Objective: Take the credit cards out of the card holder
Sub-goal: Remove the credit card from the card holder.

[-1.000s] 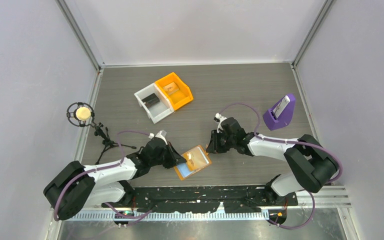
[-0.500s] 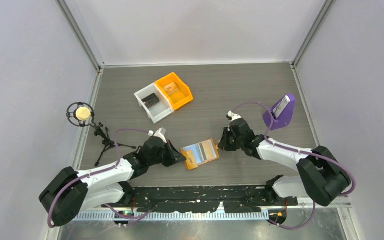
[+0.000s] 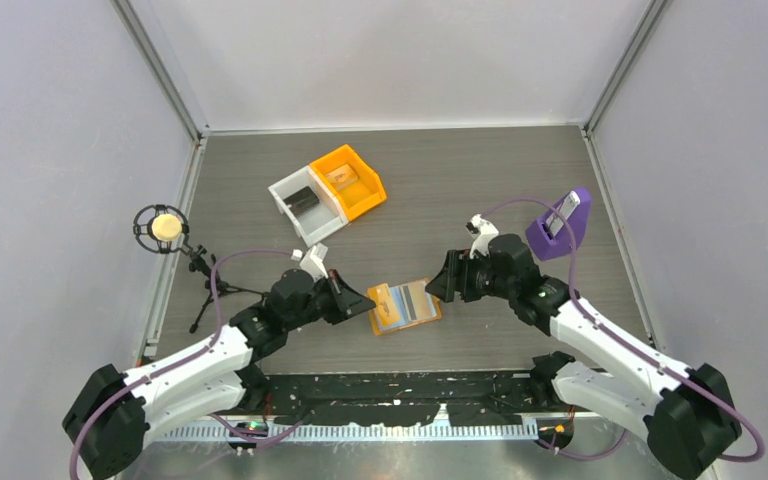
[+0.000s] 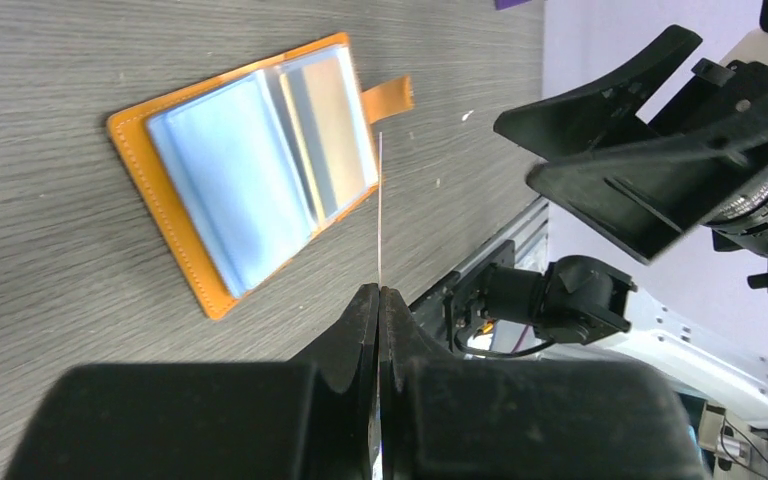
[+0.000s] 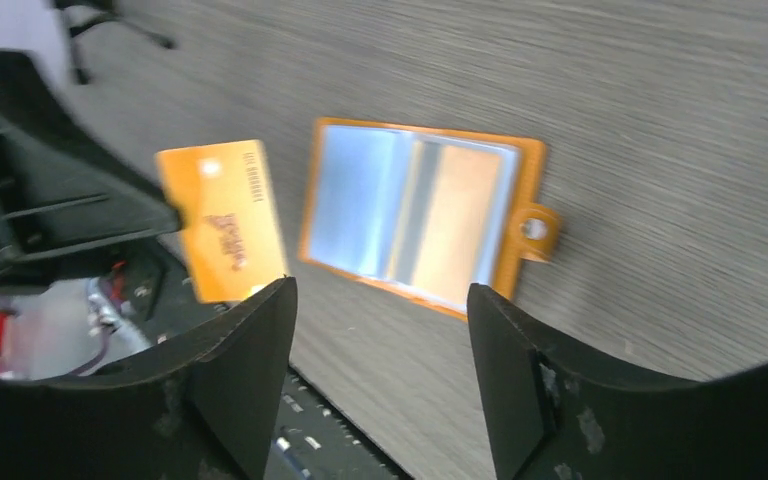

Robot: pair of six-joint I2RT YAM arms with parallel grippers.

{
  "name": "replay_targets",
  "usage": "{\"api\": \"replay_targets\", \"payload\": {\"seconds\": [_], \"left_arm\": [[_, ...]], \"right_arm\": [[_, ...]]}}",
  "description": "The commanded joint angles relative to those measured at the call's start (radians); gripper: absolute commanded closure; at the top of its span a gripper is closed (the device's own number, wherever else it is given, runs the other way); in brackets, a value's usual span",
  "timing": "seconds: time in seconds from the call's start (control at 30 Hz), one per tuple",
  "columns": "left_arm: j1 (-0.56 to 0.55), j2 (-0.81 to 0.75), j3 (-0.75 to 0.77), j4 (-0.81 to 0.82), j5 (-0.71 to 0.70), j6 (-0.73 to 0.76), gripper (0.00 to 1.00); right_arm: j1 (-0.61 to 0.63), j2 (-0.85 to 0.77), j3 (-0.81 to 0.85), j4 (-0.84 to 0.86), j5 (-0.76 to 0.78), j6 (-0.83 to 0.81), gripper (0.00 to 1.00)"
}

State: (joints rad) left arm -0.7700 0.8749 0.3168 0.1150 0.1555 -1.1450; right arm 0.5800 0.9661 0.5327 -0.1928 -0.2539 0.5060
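Moved: card holder (image 3: 407, 305), tilted a second ago, now open flat on bench (image 3: 460, 180), long axis from left gripper (image 4: 379, 292) to right gripper (image 3: 436, 286). Held: orange card (image 5: 222, 220), clamped in left gripper; right gripper apart, beside its right end.

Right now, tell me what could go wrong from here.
1. The left gripper pinches the orange card only by one edge; it might slip or twist.
2. The card holder lies open and unheld, the right gripper open and clear of it, so a bump may shift it.
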Motion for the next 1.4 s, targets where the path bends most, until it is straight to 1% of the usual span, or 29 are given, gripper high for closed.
{"api": "replay_targets", "payload": {"seconds": [0.0,0.03,0.07,0.13,0.23,0.27,0.37,0.47,0.57,0.7,0.77,0.83,0.87,0.9,0.93,0.97,1.0,1.03,1.1,1.17,1.27,1.37], "left_arm": [[0.004,-0.052,0.023,0.064,0.021,0.034,1.0],[0.004,-0.055,0.025,0.089,0.031,0.042,1.0],[0.003,-0.056,0.03,0.1,0.042,0.048,1.0],[0.003,-0.056,0.037,0.136,0.072,0.049,1.0],[0.003,-0.051,0.029,0.214,0.106,0.029,1.0],[0.003,-0.05,0.028,0.23,0.113,0.026,1.0],[0.003,-0.05,0.033,0.266,0.137,0.025,1.0],[0.003,-0.05,0.038,0.286,0.149,0.022,1.0],[0.002,-0.038,0.044,0.311,0.17,0.016,1.0],[0.0,-0.021,0.043,0.366,0.187,-0.006,1.0],[0.0,-0.005,0.053,0.379,0.196,-0.007,1.0],[-0.001,0.012,0.067,0.393,0.215,-0.008,1.0],[-0.003,0.018,0.068,0.4,0.22,-0.007,1.0],[-0.003,0.019,0.066,0.403,0.218,-0.009,1.0],[-0.003,0.018,0.062,0.403,0.213,-0.011,1.0],[-0.003,0.014,0.056,0.407,0.208,-0.013,0.98],[-0.003,0.009,0.051,0.406,0.205,-0.011,0.95],[-0.003,0.0,0.05,0.391,0.2,-0.005,0.91],[-0.002,-0.029,0.058,0.312,0.204,0.028,0.86],[-0.001,-0.06,0.081,0.195,0.218,0.079,0.81],[0.0,-0.112,0.156,-0.063,0.212,0.209,0.69],[0.001,-0.157,0.247,-0.315,0.179,0.35,0.63]], "right_arm": [[-0.003,-0.092,0.013,0.099,-0.211,0.018,0.25],[-0.003,-0.098,0.011,0.133,-0.264,0.028,0.24],[-0.003,-0.104,0.009,0.146,-0.286,0.034,0.22],[-0.003,-0.098,0.007,0.18,-0.352,0.07,0.22],[-0.003,-0.067,-0.011,0.301,-0.444,0.131,0.22],[-0.003,-0.061,-0.024,0.342,-0.453,0.157,0.22],[-0.003,-0.03,-0.053,0.398,-0.459,0.188,0.21],[-0.003,0.008,-0.063,0.458,-0.496,0.215,0.21],[-0.002,0.028,-0.071,0.486,-0.503,0.233,0.22],[-0.002,0.034,-0.074,0.499,-0.51,0.237,0.26],[-0.002,0.043,-0.082,0.519,-0.516,0.251,0.31],[-0.002,0.044,-0.102,0.57,-0.527,0.285,0.43],[-0.002,0.041,-0.113,0.58,-0.529,0.293,0.56],[-0.002,0.037,-0.115,0.588,-0.535,0.299,0.64],[-0.002,0.031,-0.116,0.588,-0.538,0.297,0.77],[-0.002,0.027,-0.114,0.582,-0.545,0.292,0.81],[-0.002,0.02,-0.108,0.573,-0.548,0.287,0.88],[-0.002,0.017,-0.103,0.544,-0.552,0.264,0.93],[-0.002,0.013,-0.09,0.513,-0.57,0.238,0.94],[-0.002,0.012,-0.089,0.505,-0.596,0.229,0.95],[-0.002,0.01,-0.101,0.489,-0.634,0.214,0.95],[0.006,0.027,-0.107,0.478,-0.682,0.21,0.95]]}}
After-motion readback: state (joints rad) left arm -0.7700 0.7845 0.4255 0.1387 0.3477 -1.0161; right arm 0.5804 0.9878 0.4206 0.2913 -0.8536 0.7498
